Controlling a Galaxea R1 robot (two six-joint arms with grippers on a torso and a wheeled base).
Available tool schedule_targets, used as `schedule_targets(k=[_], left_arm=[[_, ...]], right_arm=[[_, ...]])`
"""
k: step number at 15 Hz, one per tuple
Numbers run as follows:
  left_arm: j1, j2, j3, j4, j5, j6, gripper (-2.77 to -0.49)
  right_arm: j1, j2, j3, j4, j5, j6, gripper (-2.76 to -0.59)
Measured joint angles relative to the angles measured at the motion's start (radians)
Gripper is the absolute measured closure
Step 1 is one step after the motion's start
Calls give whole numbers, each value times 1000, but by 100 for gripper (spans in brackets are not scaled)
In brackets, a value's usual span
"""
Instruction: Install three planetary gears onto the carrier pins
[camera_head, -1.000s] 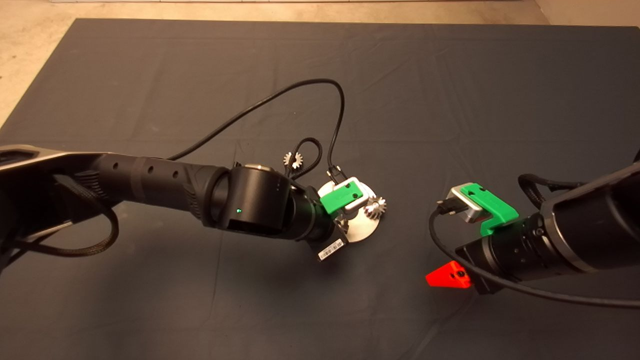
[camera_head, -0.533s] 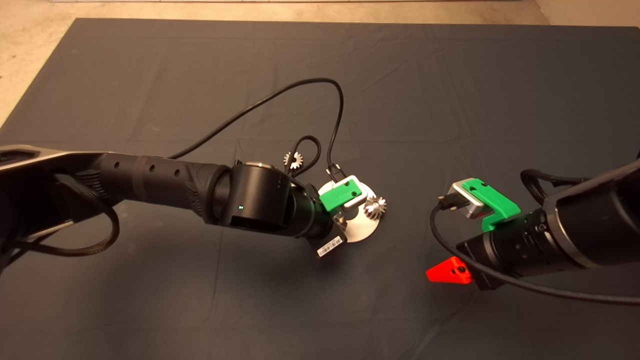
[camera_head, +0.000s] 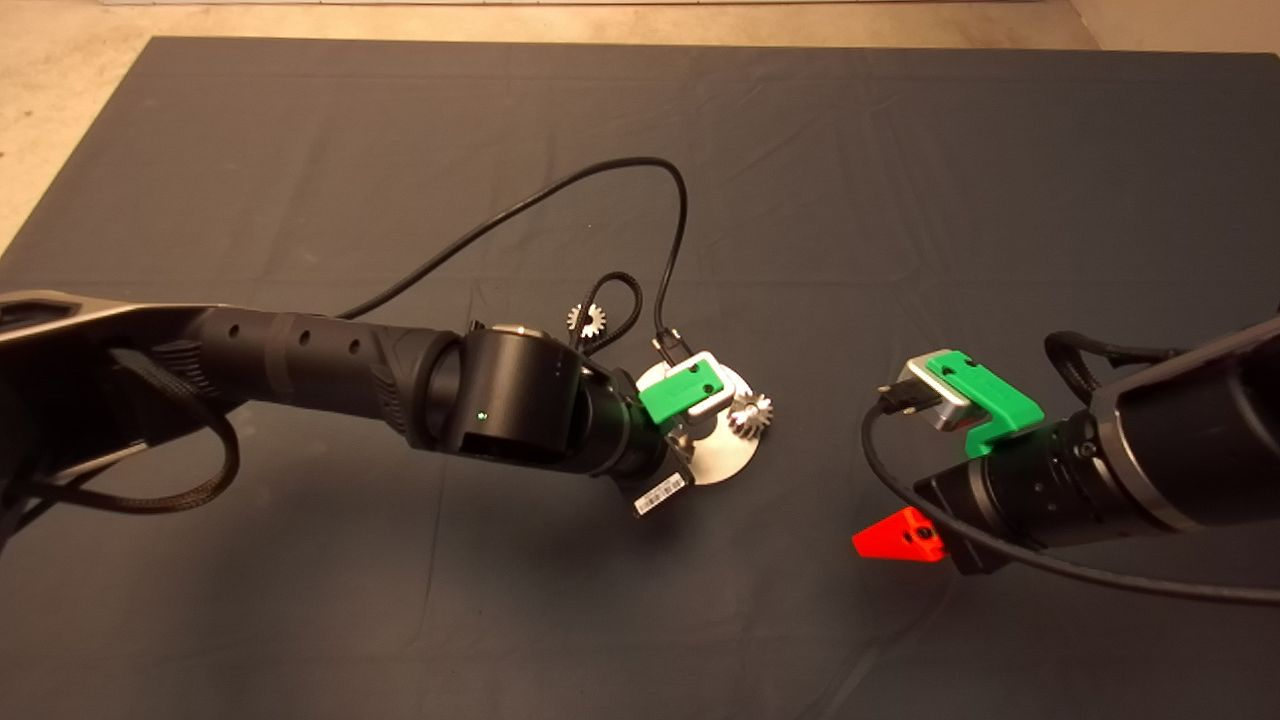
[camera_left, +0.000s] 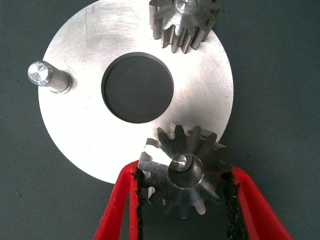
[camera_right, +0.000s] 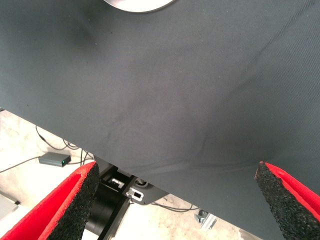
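Observation:
The shiny carrier disc (camera_left: 85, 135) lies on the mat under my left gripper (camera_left: 182, 200). One planetary gear (camera_left: 185, 22) sits on a pin at the disc's rim. A second gear (camera_left: 182, 177) sits over another pin, whose tip shows in its hole, and the left gripper's pads (camera_left: 137, 200) press its teeth on both sides. The last carrier pin (camera_left: 42, 75) stands bare. In the head view a loose gear (camera_head: 586, 320) lies on the mat just beyond the left wrist, and the seated gear (camera_head: 750, 412) is at the disc's right edge. My right gripper (camera_right: 177, 200) hangs open to the right of the disc (camera_head: 725, 460).
A black cable (camera_head: 560, 190) loops over the mat behind the left wrist. The dark mat (camera_head: 900, 200) stretches wide around the disc, with bare floor (camera_head: 60, 120) past its far left corner. The right wrist view shows the mat's edge and cables on the floor (camera_right: 50, 160).
The right arm has barely moved. The left arm and the gears have stayed in place.

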Motion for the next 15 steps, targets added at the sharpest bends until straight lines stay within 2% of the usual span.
schedule_targets(k=[15], left_arm=[[11,-3,2,11,-15,3,-77]], right_arm=[[2,0,0,0,0,0,-234]])
